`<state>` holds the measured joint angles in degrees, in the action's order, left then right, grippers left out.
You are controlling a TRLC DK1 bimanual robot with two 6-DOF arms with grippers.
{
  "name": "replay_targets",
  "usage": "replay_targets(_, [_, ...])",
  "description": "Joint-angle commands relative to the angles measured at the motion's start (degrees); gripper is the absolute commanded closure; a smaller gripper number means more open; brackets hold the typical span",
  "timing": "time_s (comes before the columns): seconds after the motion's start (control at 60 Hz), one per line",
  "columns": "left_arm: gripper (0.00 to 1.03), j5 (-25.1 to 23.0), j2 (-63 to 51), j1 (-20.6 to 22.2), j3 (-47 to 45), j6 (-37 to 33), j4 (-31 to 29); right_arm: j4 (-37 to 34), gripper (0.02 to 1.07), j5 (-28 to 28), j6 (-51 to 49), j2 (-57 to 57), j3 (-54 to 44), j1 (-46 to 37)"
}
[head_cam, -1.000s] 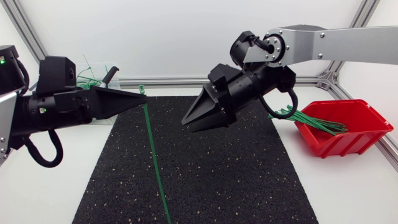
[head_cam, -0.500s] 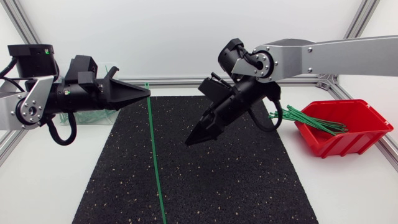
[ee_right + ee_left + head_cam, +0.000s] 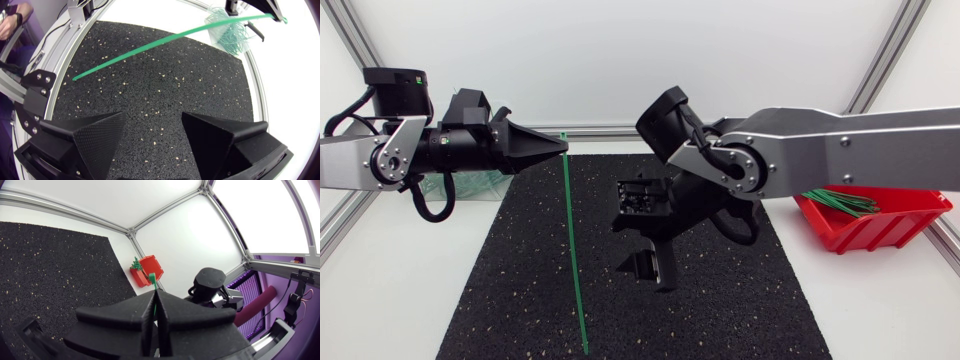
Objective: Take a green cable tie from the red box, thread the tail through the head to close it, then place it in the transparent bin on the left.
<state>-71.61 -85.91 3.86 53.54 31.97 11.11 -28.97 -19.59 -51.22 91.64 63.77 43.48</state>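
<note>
My left gripper (image 3: pixel 563 147) is shut on the head end of a long green cable tie (image 3: pixel 574 260), which hangs down from it, its tail reaching to the mat's front. In the left wrist view the tie's head (image 3: pixel 152 277) pokes out just past the shut gripper (image 3: pixel 155 299). My right gripper (image 3: pixel 656 274) points down at the mat, right of the tie, open and empty. From the right wrist view the tie (image 3: pixel 150 45) crosses well ahead of the open gripper (image 3: pixel 157 131). The red box (image 3: pixel 895 218) of green ties sits at the right, partly behind my right arm.
A black speckled mat (image 3: pixel 740 320) covers the table's middle. The transparent bin (image 3: pixel 470 182), holding several green ties, stands at the back left, largely hidden by my left arm; it also shows in the right wrist view (image 3: pixel 225 30). An aluminium frame (image 3: pixel 600 130) borders the table.
My right arm swung in toward the centre and turned its gripper downward over the mat, opening it wider. My left gripper shifted slightly right and down, still holding the tie.
</note>
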Motion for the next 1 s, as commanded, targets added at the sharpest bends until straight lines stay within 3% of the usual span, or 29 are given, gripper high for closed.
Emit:
replay_targets(0.0, [1.0, -0.9, -2.0, -0.6, 1.7, 1.5, -0.5, 1.5, 0.15, 2.1, -3.6, -1.5, -1.8, 1.8])
replay_targets(0.15, [1.0, -1.2, -3.0, -1.5, 2.6, 1.5, -0.7, 6.4, 0.07, 8.4, -7.8, -3.3, -4.4, 4.7])
replay_targets(0.567, [1.0, -1.7, -6.7, -2.0, 5.0, 1.3, -2.1, 17.5, 0.07, 18.7, -13.9, -5.2, -10.4, 12.5])
replay_targets(0.783, [1.0, -1.7, -7.0, -2.1, 5.2, 1.3, -3.0, 31.6, 0.07, 25.3, -21.6, -5.5, -17.8, 16.2])
replay_targets(0.983, [1.0, -1.7, -7.1, -2.2, 5.1, 1.3, -3.1, 36.9, 0.07, 27.3, -24.9, -6.6, -20.6, 17.9])
